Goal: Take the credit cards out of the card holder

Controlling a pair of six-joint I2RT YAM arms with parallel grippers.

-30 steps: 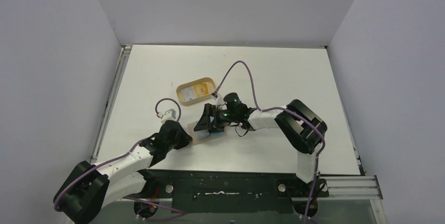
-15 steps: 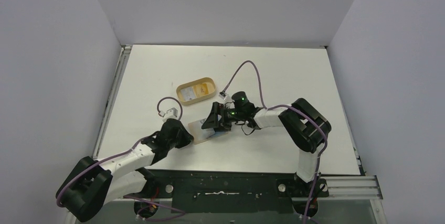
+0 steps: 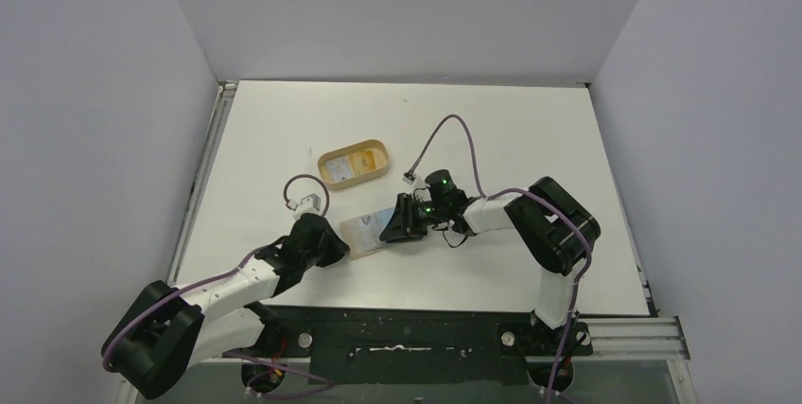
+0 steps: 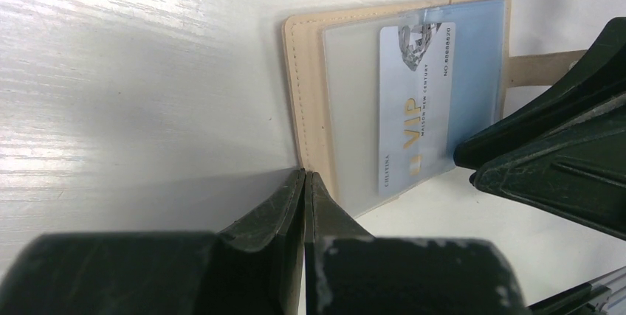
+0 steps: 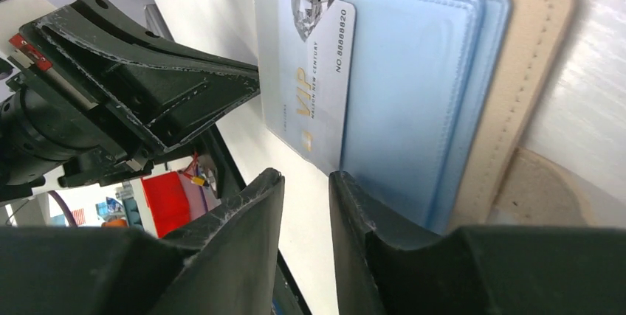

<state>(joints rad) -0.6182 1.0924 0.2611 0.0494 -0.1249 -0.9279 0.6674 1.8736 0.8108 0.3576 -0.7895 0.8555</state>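
Note:
The tan card holder (image 3: 362, 232) lies open and flat on the table between both arms. A pale credit card (image 4: 413, 108) marked VIP sticks partway out of the card holder's (image 4: 306, 71) clear sleeve, over light blue pockets (image 5: 413, 94). My left gripper (image 4: 305, 175) is shut, its tips resting at the holder's near edge. In the right wrist view the card's (image 5: 314, 71) lower corner sits just beside one finger of my right gripper (image 5: 306, 175). Its jaws stand a narrow gap apart with only table showing between them.
An oval tan tray (image 3: 326, 160) with a yellow inside and a white-and-yellow item stands just beyond the holder. The holder's snap tab (image 4: 531, 68) points toward the right arm. White walls enclose the table on three sides.
My right gripper has moved a little to the right, still over the holder's right end, and its jaws have narrowed. More of the holder's left part now shows. The left gripper stays put.

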